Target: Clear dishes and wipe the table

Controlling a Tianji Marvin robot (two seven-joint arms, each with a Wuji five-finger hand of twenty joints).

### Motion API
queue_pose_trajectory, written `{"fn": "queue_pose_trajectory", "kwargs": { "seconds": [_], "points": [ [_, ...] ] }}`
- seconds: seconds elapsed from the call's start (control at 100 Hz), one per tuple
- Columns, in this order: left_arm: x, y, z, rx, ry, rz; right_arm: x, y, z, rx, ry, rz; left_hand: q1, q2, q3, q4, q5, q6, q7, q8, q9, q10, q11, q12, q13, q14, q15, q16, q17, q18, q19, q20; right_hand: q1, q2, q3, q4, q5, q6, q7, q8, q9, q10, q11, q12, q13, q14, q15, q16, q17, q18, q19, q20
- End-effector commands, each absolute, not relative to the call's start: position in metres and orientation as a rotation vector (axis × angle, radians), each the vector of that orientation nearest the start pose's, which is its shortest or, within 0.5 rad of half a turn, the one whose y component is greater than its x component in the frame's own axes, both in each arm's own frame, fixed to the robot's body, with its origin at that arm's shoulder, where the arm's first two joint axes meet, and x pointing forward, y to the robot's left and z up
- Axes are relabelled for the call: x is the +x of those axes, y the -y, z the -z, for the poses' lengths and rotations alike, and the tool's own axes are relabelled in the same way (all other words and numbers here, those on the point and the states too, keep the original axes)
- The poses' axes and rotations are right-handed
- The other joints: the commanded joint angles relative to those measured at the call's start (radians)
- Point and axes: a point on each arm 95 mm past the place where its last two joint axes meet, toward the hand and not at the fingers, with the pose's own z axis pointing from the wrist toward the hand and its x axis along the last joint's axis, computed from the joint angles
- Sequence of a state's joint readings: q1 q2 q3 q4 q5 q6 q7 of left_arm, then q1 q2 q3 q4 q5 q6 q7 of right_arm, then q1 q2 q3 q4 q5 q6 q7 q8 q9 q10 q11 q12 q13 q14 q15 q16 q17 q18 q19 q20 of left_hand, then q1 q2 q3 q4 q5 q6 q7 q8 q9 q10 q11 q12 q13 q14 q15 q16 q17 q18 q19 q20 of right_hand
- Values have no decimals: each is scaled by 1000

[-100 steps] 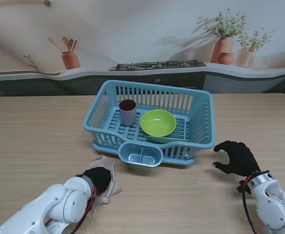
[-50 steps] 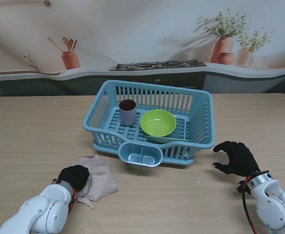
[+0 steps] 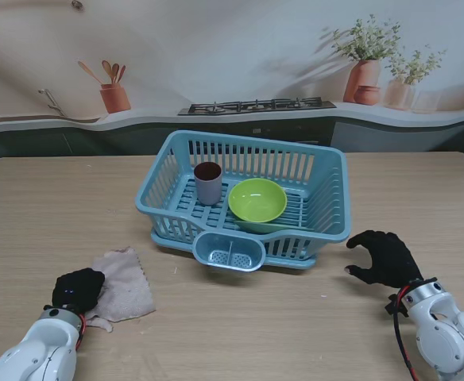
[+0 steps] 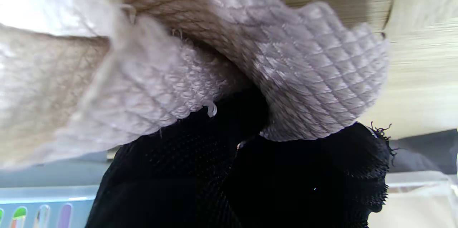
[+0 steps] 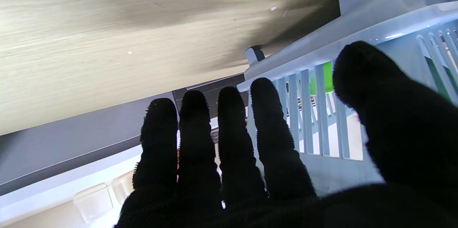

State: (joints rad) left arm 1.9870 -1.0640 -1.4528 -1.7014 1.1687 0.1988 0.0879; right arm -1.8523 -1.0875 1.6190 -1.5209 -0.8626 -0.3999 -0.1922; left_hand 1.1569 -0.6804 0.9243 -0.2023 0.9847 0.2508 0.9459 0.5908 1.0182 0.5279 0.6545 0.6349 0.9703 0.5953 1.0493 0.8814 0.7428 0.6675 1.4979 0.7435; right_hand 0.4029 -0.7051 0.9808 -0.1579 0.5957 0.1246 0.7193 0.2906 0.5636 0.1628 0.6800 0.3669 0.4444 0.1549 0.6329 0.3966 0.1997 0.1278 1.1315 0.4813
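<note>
A beige quilted cloth [image 3: 122, 282] lies rumpled on the table near the front left. My left hand [image 3: 78, 288], in a black glove, is shut on the cloth's near left edge; the cloth [image 4: 250, 63] fills the left wrist view above my dark fingers [image 4: 250, 185]. A blue dish basket [image 3: 327, 210] stands mid-table, holding a brown-rimmed grey cup [image 3: 208, 182] and a green bowl [image 3: 257, 199]. My right hand [image 3: 384, 257] hovers part open above the table just right of the basket, its fingers [image 5: 229, 138] spread and holding nothing.
A small cutlery holder [image 3: 229, 253] juts from the basket's near side. The basket's slatted wall [image 5: 322, 113] is close beside my right hand. A few tiny specks [image 3: 322, 298] lie on the wood near the front.
My left hand has dragged the cloth leftward across the table, away from the cutlery holder. The right hand has stayed put.
</note>
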Motion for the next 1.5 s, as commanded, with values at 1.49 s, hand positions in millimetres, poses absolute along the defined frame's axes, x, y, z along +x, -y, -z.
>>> {"fn": "queue_pose_trajectory", "kwargs": {
  "seconds": [1.49],
  "points": [
    [293, -23, 375, -1565, -1711, 916, 330, 139, 357, 1328, -1302, -1608, 56, 9, 5, 3, 14, 4, -108, -75, 29, 13, -2, -23, 16, 64, -5, 0, 42, 31, 12, 0, 19, 14, 0, 7, 3, 2, -5, 3, -1, 6, 6, -11, 1, 15, 16, 8, -4, 1, 18, 3]
  ]
}}
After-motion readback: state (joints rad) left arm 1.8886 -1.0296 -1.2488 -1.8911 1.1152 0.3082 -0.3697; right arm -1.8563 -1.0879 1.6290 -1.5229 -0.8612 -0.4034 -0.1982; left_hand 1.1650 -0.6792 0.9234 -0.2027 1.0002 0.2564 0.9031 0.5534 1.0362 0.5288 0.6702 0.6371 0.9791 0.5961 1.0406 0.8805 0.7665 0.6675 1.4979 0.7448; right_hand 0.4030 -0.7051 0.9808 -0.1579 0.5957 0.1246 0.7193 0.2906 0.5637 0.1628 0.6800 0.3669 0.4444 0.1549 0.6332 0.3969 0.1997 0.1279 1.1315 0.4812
